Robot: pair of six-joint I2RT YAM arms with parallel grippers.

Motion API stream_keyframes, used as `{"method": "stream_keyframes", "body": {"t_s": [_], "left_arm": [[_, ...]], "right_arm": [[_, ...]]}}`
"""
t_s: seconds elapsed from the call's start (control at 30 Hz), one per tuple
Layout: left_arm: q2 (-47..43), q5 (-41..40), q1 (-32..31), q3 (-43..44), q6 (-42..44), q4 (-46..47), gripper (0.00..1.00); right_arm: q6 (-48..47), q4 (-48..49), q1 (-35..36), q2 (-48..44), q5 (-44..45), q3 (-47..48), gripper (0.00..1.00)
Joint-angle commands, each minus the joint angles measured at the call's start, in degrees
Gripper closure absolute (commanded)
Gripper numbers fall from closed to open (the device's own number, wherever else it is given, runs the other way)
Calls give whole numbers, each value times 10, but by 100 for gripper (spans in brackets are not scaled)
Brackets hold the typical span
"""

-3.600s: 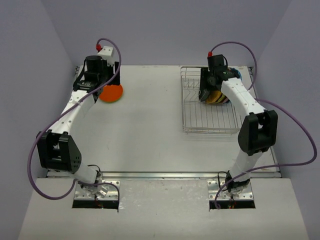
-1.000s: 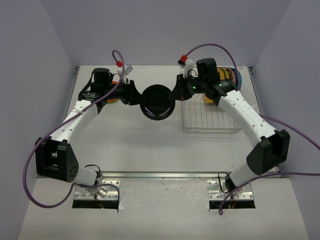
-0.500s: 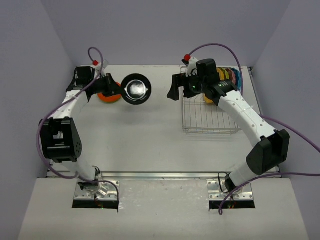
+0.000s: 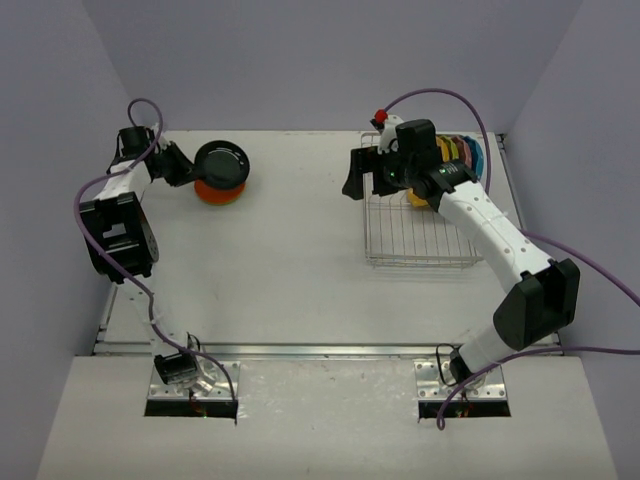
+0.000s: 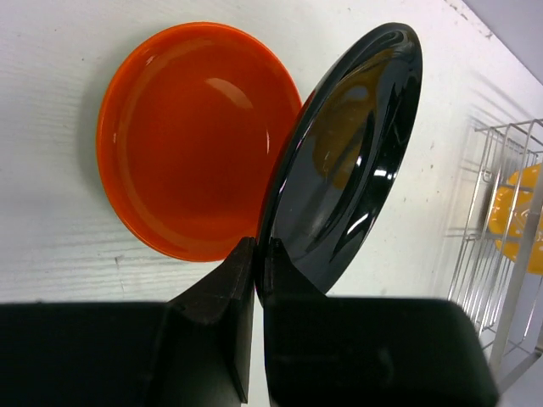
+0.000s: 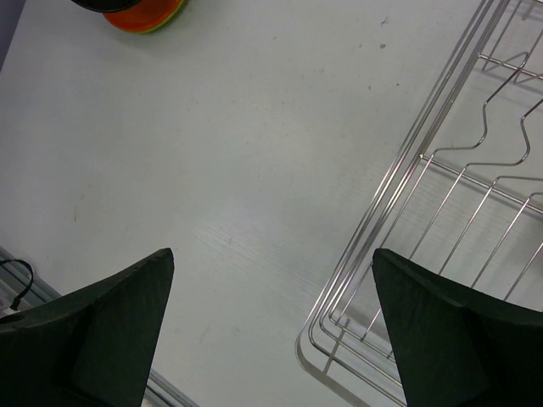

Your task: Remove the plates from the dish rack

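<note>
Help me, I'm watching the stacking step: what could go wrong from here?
The left gripper pinches the black plate only at its rim, tilted over the orange plate; it may slip or land off-centre. The open right gripper hangs by the rack and could snag a wire going back in.

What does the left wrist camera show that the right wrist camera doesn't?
Left wrist only: the left gripper shut on the rim of the black plate, holding it tilted over the orange plate; a yellow plate in the dish rack. Right wrist only: the right gripper, open. Both: the orange plate and the dish rack.
</note>
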Motion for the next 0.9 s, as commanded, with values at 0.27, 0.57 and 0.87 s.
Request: {"method": "stream_keyframes", "body": {"t_s": [0.27,0.57,0.87], "left_arm": [[63,-30,13,76,-3,-6,92],[43,-46,13,71,17,-33,38],[-91,-238,-32,34,136,-48,31]], "right_arm": [[-9,8,0,-13,-1,8,1],[-14,5,0,-13,8,13,1],[-71,-8,-1,-16,150,32,1]]}}
